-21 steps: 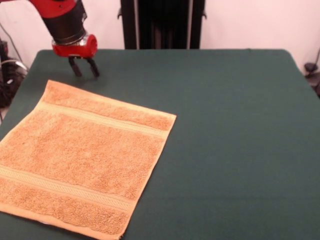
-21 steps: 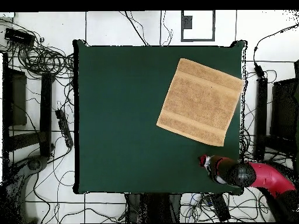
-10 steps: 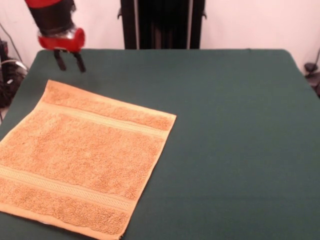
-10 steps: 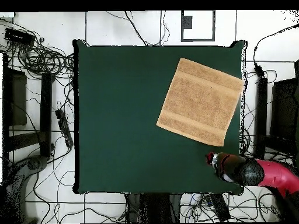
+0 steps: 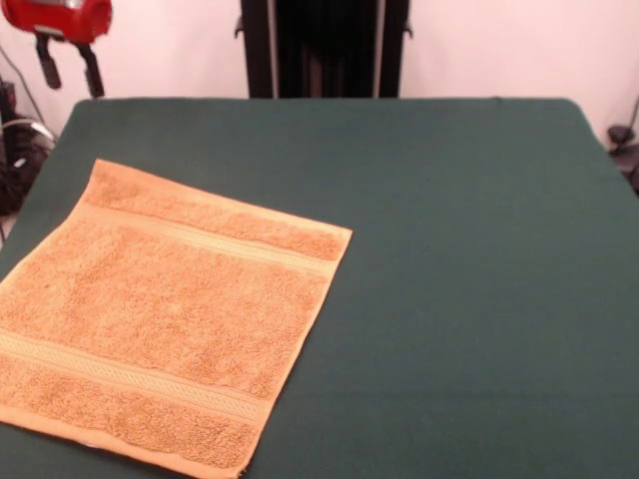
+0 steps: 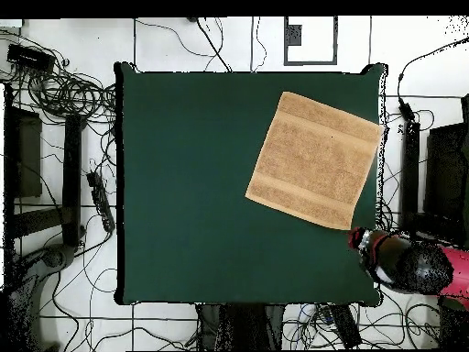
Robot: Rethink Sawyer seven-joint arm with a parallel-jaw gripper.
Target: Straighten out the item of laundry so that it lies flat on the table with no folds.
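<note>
- One towel (image 5: 170,319), and honestly it looks sorted already: spread out in a single layer on the green table (image 5: 459,279), no folds or bumps you can see in either view, sitting skewed to the table edges.
- It's over on the arm's side of the table; in the front view its lower-left part runs out of frame, so you can't check those edges there.
- Handling-wise, I'd guess it's light, soft and floppy terry. It'll drape and drag rather than slide stiffly, and the table cloth probably grips it a bit.
- If you do need to touch it, go for a corner or the hemmed border, where the weave is flatter and thinner than the pile. Pinch low and pull outward, not up, or you'll just make a new wrinkle.
- The gripper (image 5: 68,66) hangs up off the table past the towel's far corner, touching nothing. Its two fingers (image 5: 46,64) are spread apart with nothing between them.
- The overhead view gives you the whole towel (image 6: 314,159) outline, three corners inside the table (image 6: 192,183) and the right one at its edge, plus the gripper (image 6: 359,240) just off its nearest corner at the table's edge.
- The front view is the one showing the finger gap and the pile texture; overhead the fingers are hidden under the wrist.
</note>
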